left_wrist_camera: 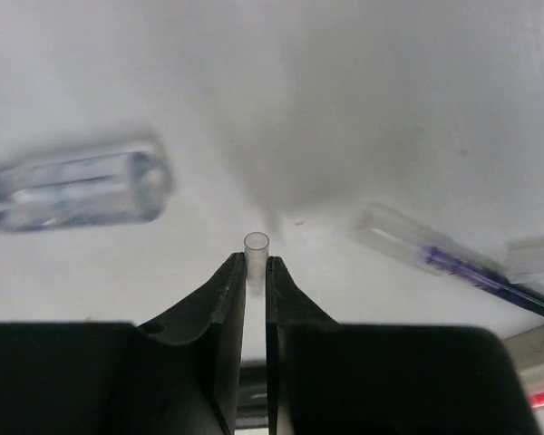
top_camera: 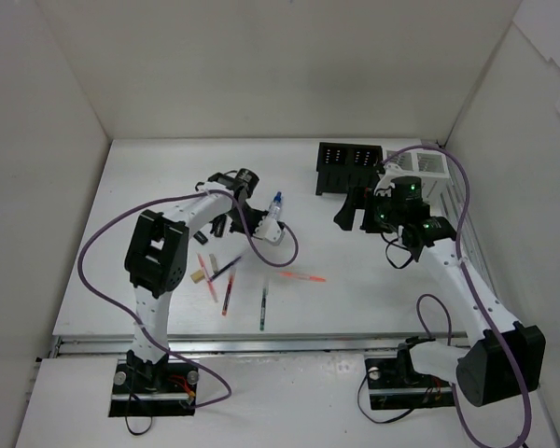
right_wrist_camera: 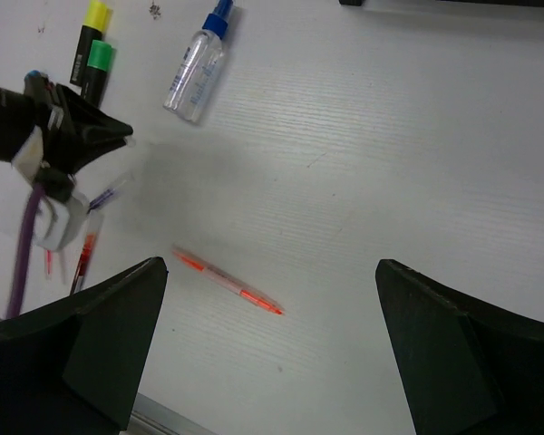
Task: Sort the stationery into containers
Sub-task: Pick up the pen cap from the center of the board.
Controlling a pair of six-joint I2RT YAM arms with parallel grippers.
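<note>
As if readied for carrying, a thin clear tube (left_wrist_camera: 256, 243) stands clamped in the left hand (left_wrist_camera: 256, 265); the right hand (right_wrist_camera: 267, 267) gapes empty.

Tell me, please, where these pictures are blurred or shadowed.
Left wrist view: the bottle is smeared and out of focus, and a soft grey shadow spreads above the left gripper. Right wrist view: the orange pen is sharp, the left gripper blurred. Top external view: evenly lit, sharp.
</note>
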